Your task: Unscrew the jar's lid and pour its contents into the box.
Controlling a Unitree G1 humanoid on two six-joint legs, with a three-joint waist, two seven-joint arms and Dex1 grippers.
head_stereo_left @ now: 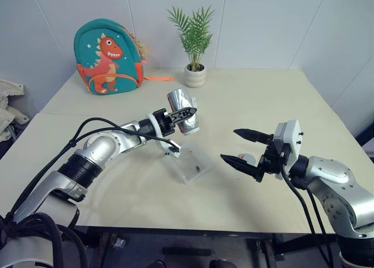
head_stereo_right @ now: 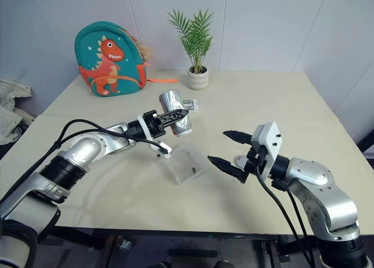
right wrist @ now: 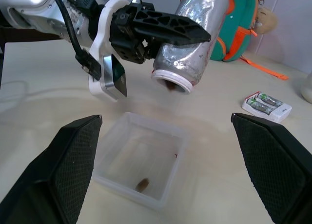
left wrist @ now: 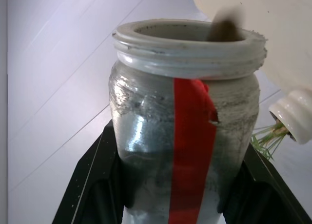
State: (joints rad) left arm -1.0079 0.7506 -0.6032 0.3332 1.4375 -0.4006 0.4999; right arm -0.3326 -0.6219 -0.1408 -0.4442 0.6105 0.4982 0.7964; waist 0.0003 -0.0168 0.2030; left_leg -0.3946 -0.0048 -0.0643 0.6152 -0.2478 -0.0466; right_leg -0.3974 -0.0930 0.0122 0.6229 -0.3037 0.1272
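the jar (right wrist: 192, 41) is clamped in the left gripper (head_stereo_left: 182, 113) and tipped mouth-down, so that the contents (right wrist: 171, 85) can drop from its open rim into the box (right wrist: 170, 134) directly beneath the claw. one brown bit is seen at the rim and another already on the box floor. the right gripper (head_stereo_left: 245, 148) is held spread wide and empty, just beside the box, with a small white packet (right wrist: 266, 106) beyond it.
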